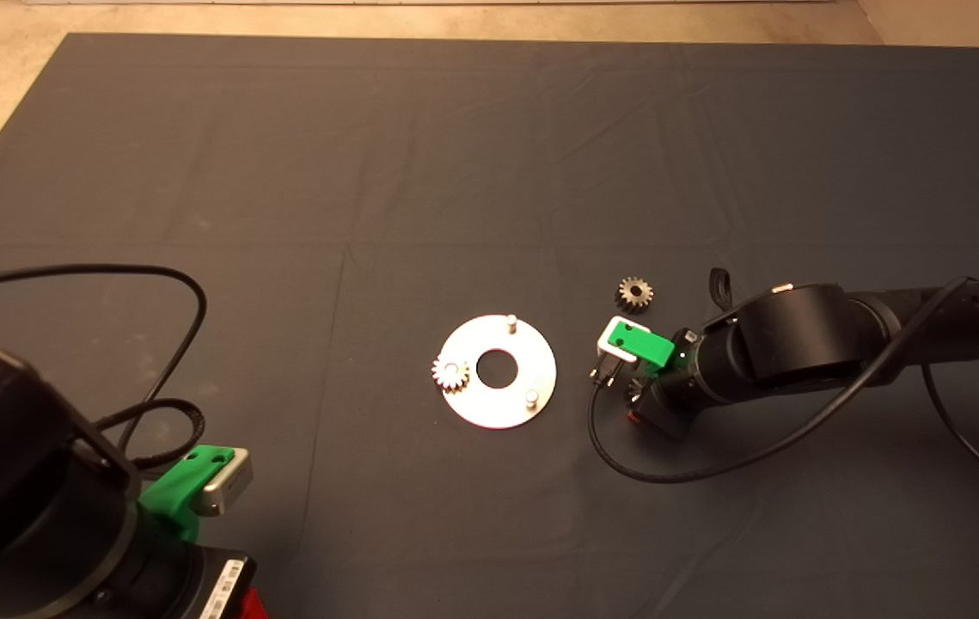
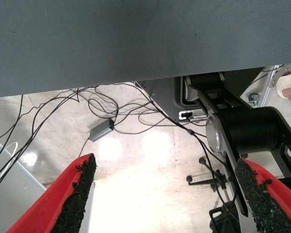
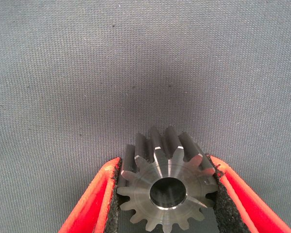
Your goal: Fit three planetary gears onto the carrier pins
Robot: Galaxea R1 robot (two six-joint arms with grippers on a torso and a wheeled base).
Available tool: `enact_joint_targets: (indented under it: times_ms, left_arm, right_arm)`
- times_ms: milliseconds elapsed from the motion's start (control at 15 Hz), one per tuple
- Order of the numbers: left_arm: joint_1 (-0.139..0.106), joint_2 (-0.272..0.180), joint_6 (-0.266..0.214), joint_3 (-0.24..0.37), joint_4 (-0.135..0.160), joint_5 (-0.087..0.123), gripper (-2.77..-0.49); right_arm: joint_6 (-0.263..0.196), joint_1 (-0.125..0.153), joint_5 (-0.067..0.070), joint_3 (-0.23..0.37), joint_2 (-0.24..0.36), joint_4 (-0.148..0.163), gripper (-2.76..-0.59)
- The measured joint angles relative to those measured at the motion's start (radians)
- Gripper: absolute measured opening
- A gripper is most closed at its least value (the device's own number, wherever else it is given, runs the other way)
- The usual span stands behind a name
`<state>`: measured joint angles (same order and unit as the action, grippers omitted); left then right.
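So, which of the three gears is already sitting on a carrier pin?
The silver gear at the disc's left edge. The dark gear lies loose on the mat; the third gear is between the right gripper's pads.

Black arms (image 1: 807, 344), green mounts, red jaws.

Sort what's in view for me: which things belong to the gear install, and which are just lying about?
Job:
- carrier disc with two bare pins
- gear already on a pin
- loose gear on the mat
- gear gripped in the right pincer

Lying about:
- parked left pincer, open
- floor cables and a small grey box
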<state>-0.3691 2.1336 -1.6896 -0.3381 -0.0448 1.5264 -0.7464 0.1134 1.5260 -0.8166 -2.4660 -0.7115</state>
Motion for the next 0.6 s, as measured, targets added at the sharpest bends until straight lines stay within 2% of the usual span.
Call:
enact_joint_targets:
  times_ms: [400, 467, 600]
  left_arm:
    - [0.000, 0.000, 0.000, 0.000, 0.000, 0.000, -1.22]
    - [0.000, 0.001, 0.000, 0.000, 0.000, 0.000, -1.22]
    - [0.000, 0.003, 0.000, 0.000, 0.000, 0.000, -1.22]
  right_arm:
    - [-0.075, 0.001, 0.004, 0.025, 0.003, -0.007, -2.25]
    - [-0.094, 0.008, 0.005, 0.039, 0.003, -0.006, -2.26]
    - [-0.127, 0.045, 0.005, 0.065, 0.000, -0.007, -2.26]
